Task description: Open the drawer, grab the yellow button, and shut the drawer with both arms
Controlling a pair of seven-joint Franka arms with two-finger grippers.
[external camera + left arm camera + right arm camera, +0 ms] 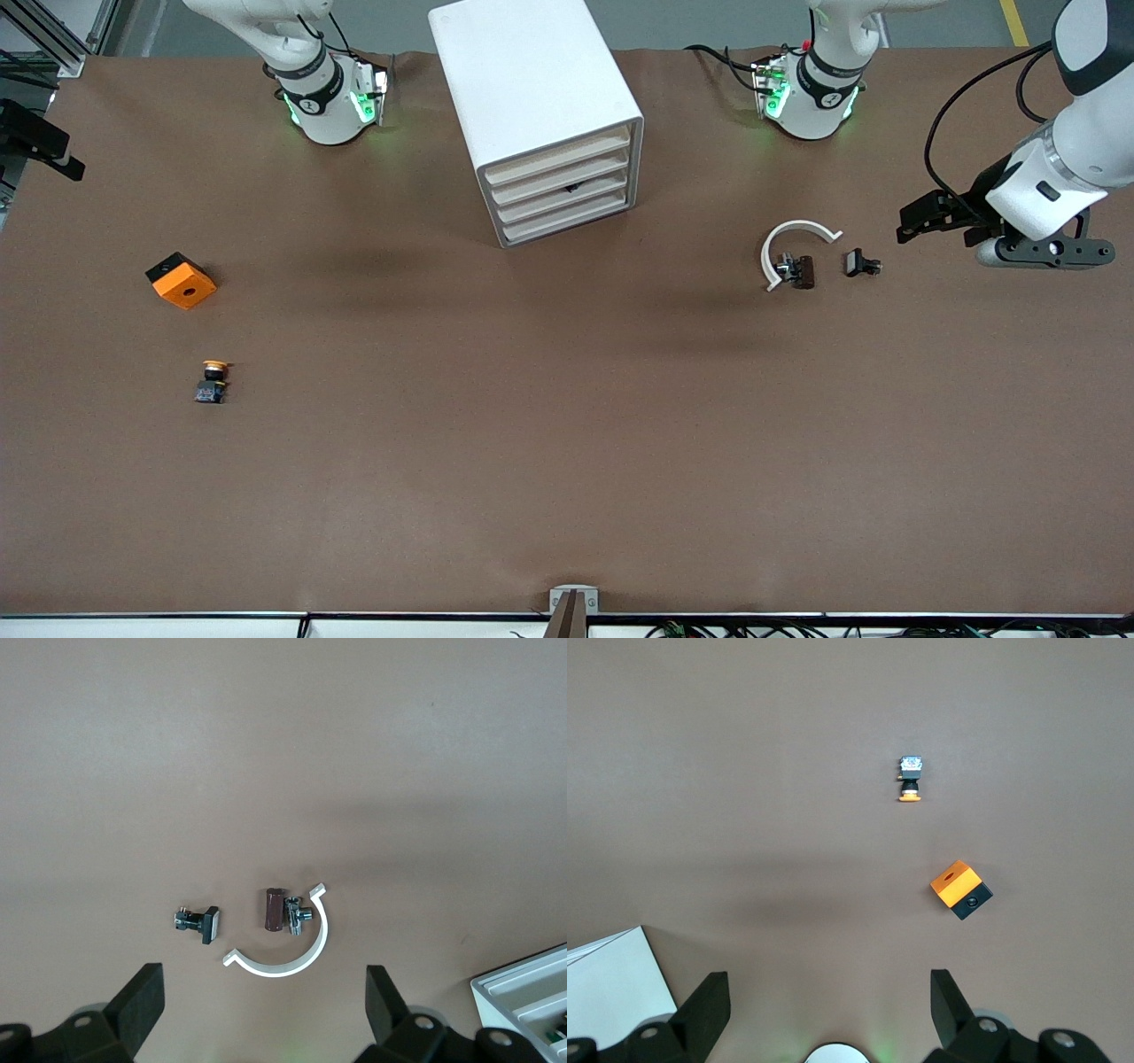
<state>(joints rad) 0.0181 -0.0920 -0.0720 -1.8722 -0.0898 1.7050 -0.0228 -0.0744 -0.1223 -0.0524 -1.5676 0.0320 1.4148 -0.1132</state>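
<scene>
The white cabinet (532, 80) stands between the two arm bases. Its uppermost drawer (558, 158) is pushed in flush, like the three below it. The button (211, 381), with an orange cap, black body and bluish base, lies on the bare table toward the right arm's end; it also shows in the right wrist view as the button (910, 780). My left gripper (917, 221) hangs open and empty high over the small black clip pieces (199, 923); its own view shows the left gripper (263, 1005). My right gripper (830, 1010) is open and empty, high over the table on the button's side.
An orange square block with a hole (182, 280) lies farther from the front camera than the button. A white curved strip (793, 244) and two dark clip pieces (802, 270) (861, 263) lie toward the left arm's end. A cabinet corner (523, 992) shows beside the left gripper.
</scene>
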